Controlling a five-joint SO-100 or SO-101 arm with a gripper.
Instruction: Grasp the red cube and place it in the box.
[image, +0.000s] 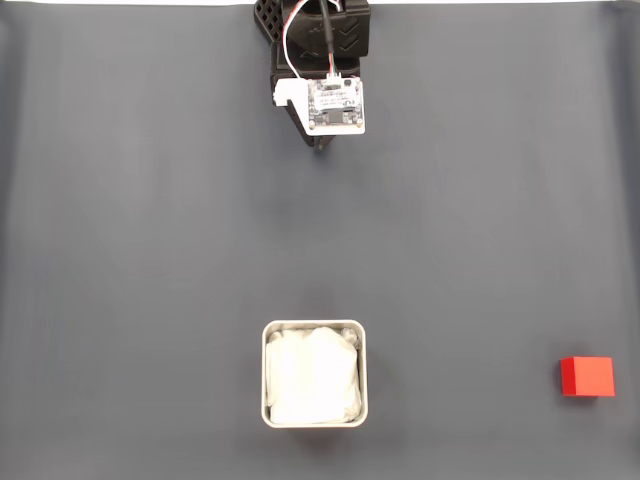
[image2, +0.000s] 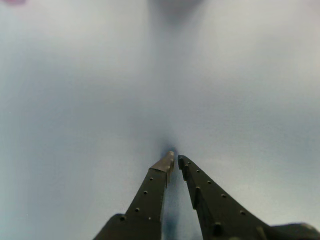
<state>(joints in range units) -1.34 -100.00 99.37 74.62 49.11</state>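
Note:
The red cube (image: 587, 377) rests on the dark mat at the lower right of the fixed view, near the right edge. The box (image: 314, 417), a silver square tin lined with white paper, sits at the bottom centre, well left of the cube. My gripper (image: 321, 146) hangs at the top centre under the arm's white board, far from both. In the wrist view the gripper (image2: 175, 160) points down at bare mat, its two black fingers nearly touching at the tips with nothing between them.
The dark grey mat (image: 150, 250) covers the whole table. The arm's black base (image: 315, 30) stands at the top centre edge.

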